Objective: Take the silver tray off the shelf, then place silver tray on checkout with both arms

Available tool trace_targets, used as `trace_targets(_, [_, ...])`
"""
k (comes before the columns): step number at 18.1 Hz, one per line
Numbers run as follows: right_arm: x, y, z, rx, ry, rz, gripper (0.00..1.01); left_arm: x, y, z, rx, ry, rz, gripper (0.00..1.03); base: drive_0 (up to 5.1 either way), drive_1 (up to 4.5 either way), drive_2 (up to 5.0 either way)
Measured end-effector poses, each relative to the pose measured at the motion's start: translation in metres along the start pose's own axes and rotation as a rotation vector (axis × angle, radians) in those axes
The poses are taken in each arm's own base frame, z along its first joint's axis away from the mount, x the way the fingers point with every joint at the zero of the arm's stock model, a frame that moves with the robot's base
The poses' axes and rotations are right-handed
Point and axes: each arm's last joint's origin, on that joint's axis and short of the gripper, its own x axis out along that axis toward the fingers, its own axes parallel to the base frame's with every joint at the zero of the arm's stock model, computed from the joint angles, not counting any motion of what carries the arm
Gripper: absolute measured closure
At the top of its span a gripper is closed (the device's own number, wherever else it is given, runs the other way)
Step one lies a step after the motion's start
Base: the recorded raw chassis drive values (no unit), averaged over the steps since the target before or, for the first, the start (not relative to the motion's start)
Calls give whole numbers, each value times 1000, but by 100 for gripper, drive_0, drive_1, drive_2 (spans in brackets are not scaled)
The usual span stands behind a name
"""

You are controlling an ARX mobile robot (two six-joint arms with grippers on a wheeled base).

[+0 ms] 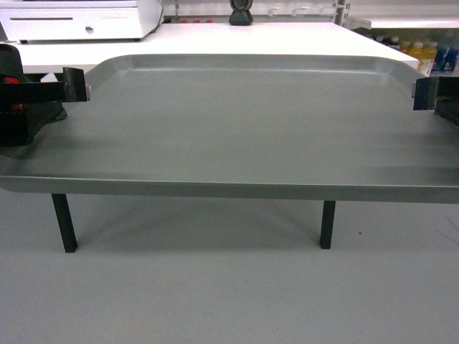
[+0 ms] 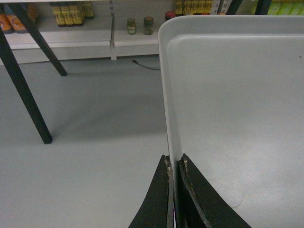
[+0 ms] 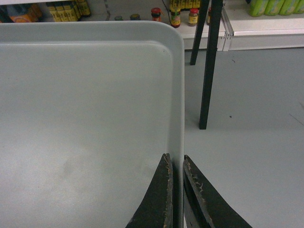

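Silver tray (image 1: 237, 129): dull grey metal, flat plain bottom, low raised rim, rounded corners; spans almost the whole head view, held level in the air in front of the white counter (image 1: 237, 37), above the grey floor (image 1: 215, 294).
Left claw (image 2: 175, 164): narrow, black jaws pinched on the tray's left rim, one jaw inside, one outside.
Right claw (image 3: 176, 161): narrow, clamped on the right rim the same way.
Edges: both claws grip the short sides; the far rim lies close to the counter's front edge.
Open room: bare floor beneath and to both sides; dark counter legs (image 1: 64, 222) stand below; a white cash drawer (image 1: 79, 18) sits at the counter's back left; shelves with bottles (image 2: 71, 12) lie beyond.
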Motion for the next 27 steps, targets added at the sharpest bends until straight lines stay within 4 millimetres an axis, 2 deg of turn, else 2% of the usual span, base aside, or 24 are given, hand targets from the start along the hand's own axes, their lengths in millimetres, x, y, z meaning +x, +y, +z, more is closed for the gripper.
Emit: trace_targets(27, [0,0,0,-1,1,3,98,0,0,0,0,1,-1,100,4,423,-416])
